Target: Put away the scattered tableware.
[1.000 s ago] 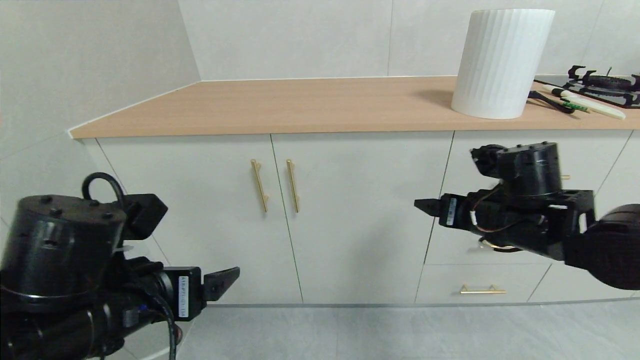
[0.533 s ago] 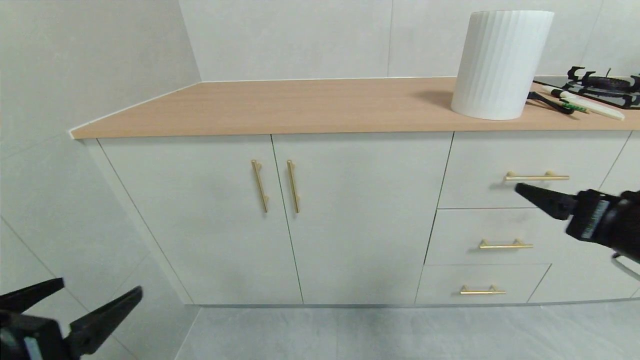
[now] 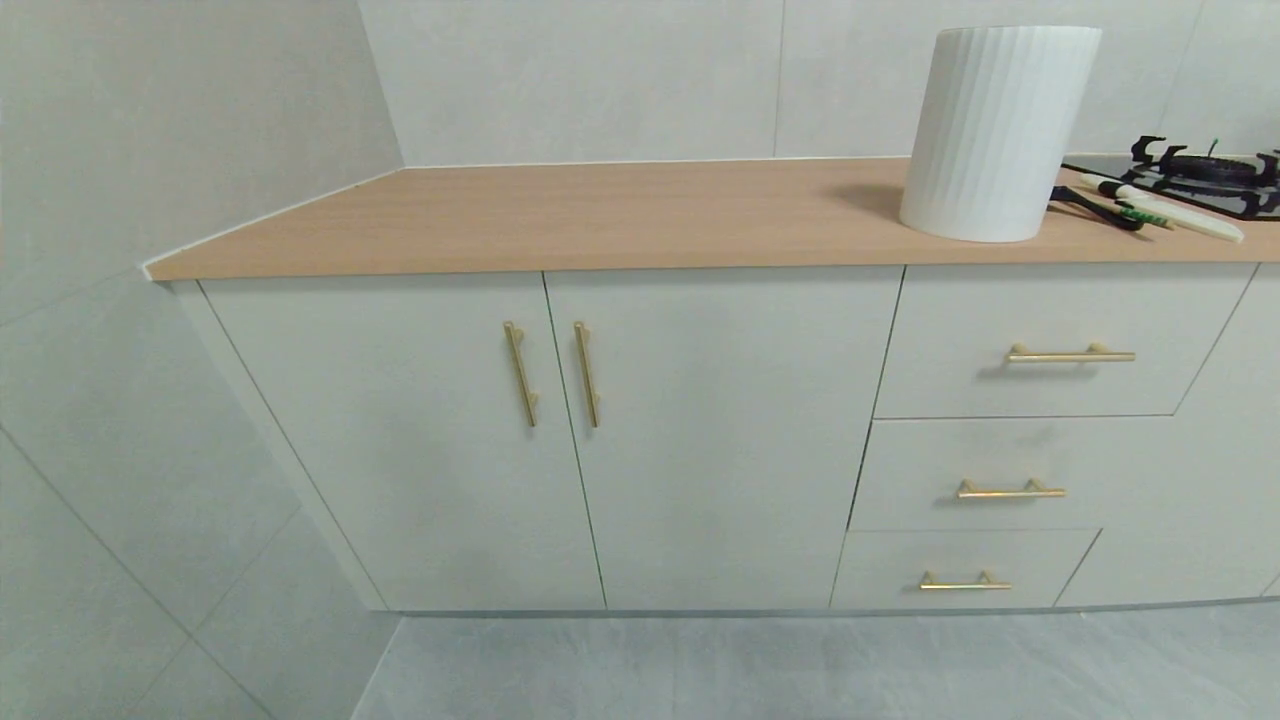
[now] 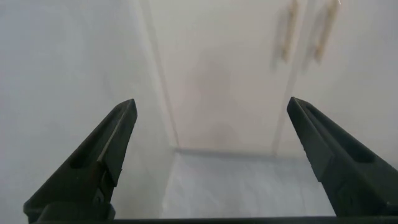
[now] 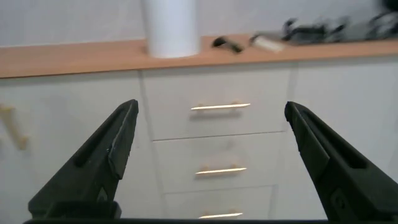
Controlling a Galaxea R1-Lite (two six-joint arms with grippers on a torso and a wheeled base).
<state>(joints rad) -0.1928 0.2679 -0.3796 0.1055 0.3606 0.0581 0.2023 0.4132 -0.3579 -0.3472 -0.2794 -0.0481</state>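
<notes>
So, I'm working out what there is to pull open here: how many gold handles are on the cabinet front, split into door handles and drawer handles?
Vertical door handles: 2
Horizontal drawer handles: 3
Total: 5

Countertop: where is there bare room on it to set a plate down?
The countertop is bare from its left end up to the white ribbed container. Right of that container it is crowded: utensils lie beside it, next to the stove.
</notes>
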